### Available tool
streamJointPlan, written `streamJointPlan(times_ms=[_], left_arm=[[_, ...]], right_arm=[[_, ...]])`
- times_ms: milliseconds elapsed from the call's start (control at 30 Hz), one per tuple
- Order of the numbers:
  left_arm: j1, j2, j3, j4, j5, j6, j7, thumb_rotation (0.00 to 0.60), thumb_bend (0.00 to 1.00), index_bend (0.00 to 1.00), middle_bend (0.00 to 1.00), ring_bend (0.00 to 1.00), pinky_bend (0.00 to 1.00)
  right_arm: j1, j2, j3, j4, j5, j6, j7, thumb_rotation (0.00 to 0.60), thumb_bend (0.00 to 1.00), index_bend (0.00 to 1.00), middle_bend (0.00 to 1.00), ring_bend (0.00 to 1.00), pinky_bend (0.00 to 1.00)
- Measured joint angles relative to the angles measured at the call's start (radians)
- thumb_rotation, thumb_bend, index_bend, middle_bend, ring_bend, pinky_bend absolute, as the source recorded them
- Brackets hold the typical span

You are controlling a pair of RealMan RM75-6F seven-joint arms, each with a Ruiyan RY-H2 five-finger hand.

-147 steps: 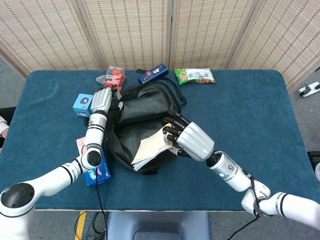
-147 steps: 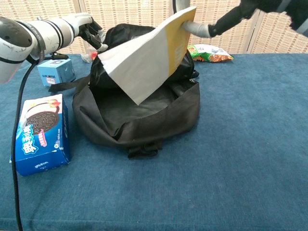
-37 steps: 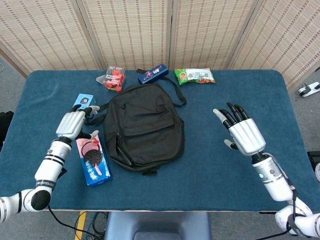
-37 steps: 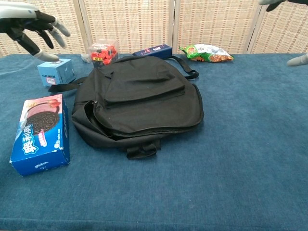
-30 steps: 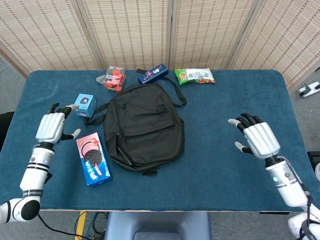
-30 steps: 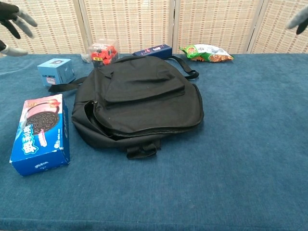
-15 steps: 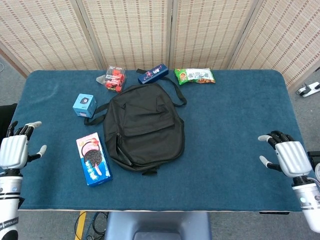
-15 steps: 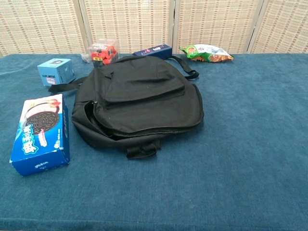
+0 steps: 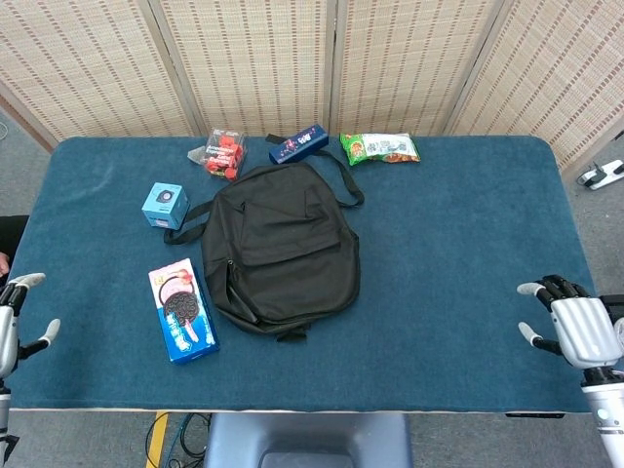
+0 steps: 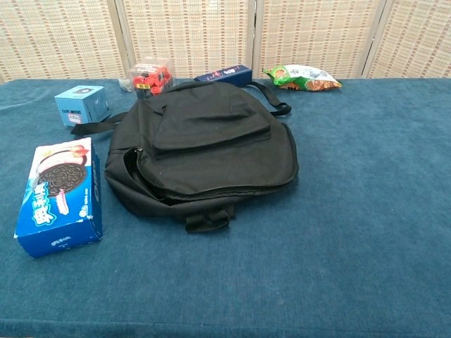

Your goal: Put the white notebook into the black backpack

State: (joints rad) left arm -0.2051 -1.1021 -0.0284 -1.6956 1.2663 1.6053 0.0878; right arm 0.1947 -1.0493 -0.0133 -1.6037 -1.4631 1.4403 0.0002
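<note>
The black backpack point(image 9: 281, 248) point(image 10: 203, 146) lies flat in the middle of the blue table, its flap down over the opening. No white notebook shows in either view. My left hand point(image 9: 8, 330) is at the far left edge of the head view, off the table's front left corner, fingers apart and empty. Near the front right corner my right hand point(image 9: 575, 328) hovers with fingers spread, holding nothing. Neither hand appears in the chest view.
A blue cookie box point(image 9: 181, 309) point(image 10: 60, 195) lies left of the backpack. A small light-blue box point(image 9: 164, 205), a red snack pack point(image 9: 223, 151), a dark blue box point(image 9: 298, 142) and a green snack bag point(image 9: 380, 148) sit along the back.
The notebook went out of sight into the backpack, and its flap now lies closed. Both hands let go and drew back toward the front corners of the table.
</note>
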Motion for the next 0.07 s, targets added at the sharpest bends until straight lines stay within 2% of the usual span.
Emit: streamJointPlan(times_ms=[67], left_arm=[[0.011, 0.001, 0.006, -0.004, 0.033, 0.014, -0.001, 0.600, 0.28, 0.29, 0.23, 0.26, 0.05]], right_arm=[[-0.005, -0.002, 0.000, 0.002, -0.011, 0.006, 0.002, 0.600, 0.21, 0.34, 0.35, 0.22, 0.31]])
